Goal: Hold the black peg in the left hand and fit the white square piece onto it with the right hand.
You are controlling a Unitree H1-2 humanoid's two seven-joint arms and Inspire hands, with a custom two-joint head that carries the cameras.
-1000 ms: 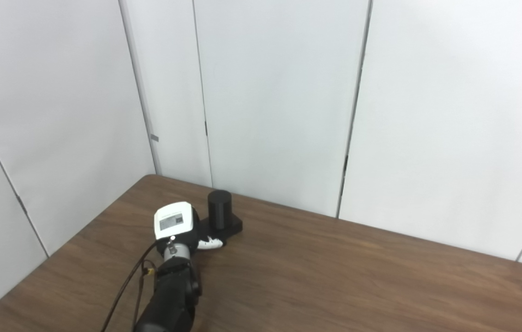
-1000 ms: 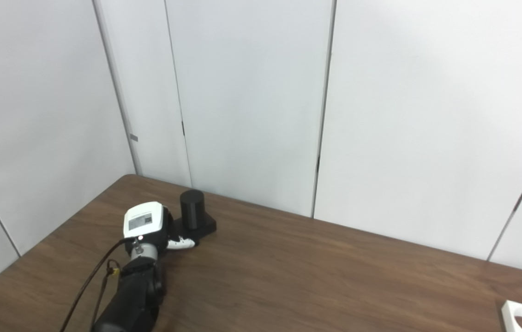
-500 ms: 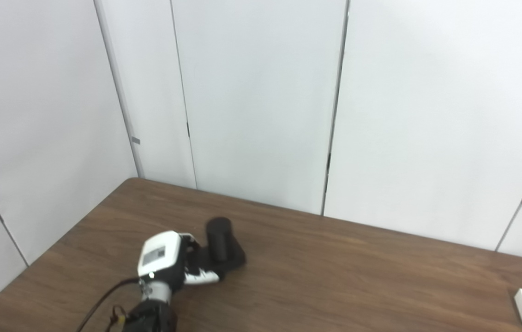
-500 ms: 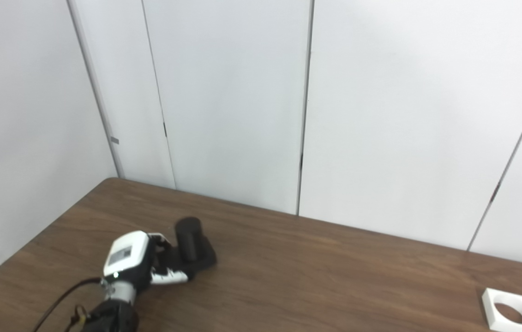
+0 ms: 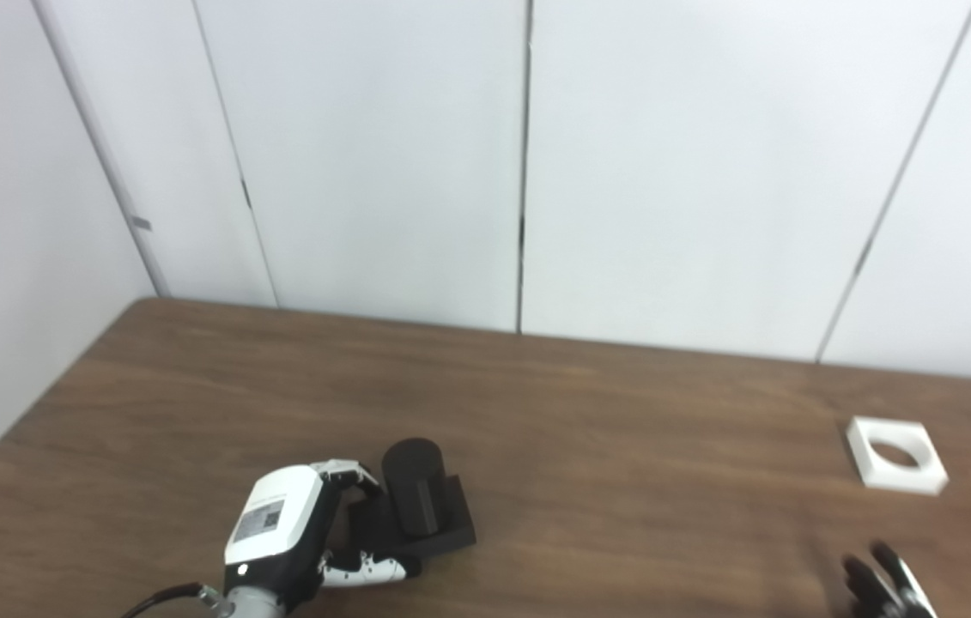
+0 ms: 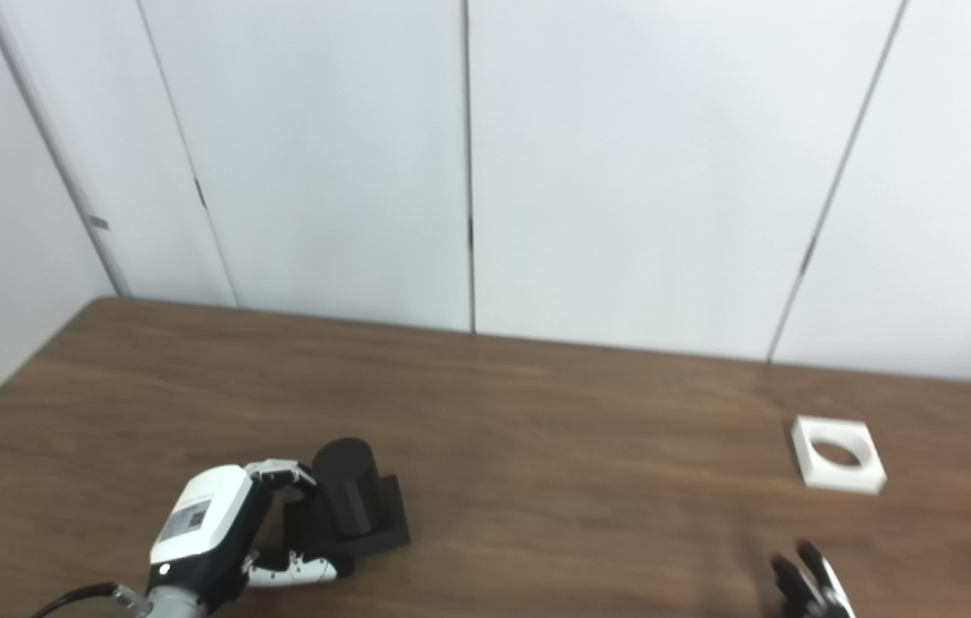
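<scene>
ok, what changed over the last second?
Mostly the camera panned right. The left hand closed around the black peg and its base, dragging it nearer along the table. The right hand entered at the bottom edge. The white square piece looks unmoved.

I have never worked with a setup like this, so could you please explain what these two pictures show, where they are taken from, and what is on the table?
Both pictures come from two cameras side by side on a humanoid robot's head, so they show one scene from slightly different spots. The robot looks down at a brown wooden table in front of white wall panels.

At lower left is the robot's left hand, white and black, with its fingers closed around the base of a black peg, a short cylinder on a square block that seems to rest on the table.

At far right lies a white square piece with a round hole, untouched. The right hand only just shows at the bottom edge, blurred, so I cannot tell whether it is open.
</scene>
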